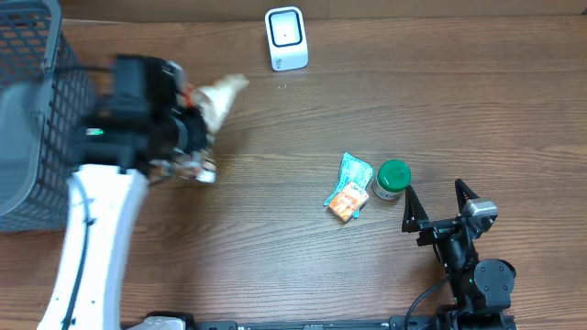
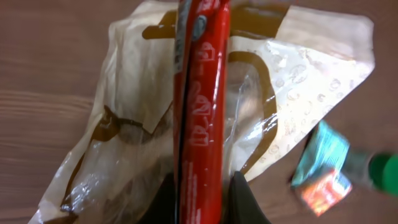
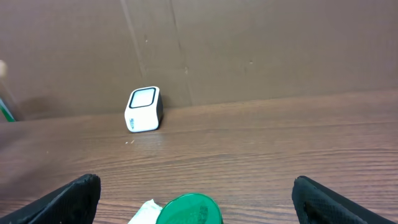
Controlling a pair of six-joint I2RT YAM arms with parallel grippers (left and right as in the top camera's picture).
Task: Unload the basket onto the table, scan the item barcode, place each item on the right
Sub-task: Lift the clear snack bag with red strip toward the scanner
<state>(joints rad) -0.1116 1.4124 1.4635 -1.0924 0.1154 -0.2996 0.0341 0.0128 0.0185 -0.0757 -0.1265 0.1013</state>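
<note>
- One item is in hand: the left pincer is clenched on a crinkly tan-and-clear plastic packet with a red strip, held over the wooden worktop.
- Its red strip runs straight out from the jaws.
- The small white box-shaped scanner stands to that pincer's right and farther back, nearer the left arm.
- The right pincer is released and holds nothing.

We find the basket at the far left edge of the table; just to its right the left gripper is over the table with the bag pinched between its fingers, the bag reaching back and rightward; the scanner stands at the table's back edge, right of the bag and well apart from it; right of centre, two small packets lie touching each other; the jar stands just beside them on their right; the right gripper sits just right of the jar and a little nearer us, fingers spread wide, nothing between them.
</note>
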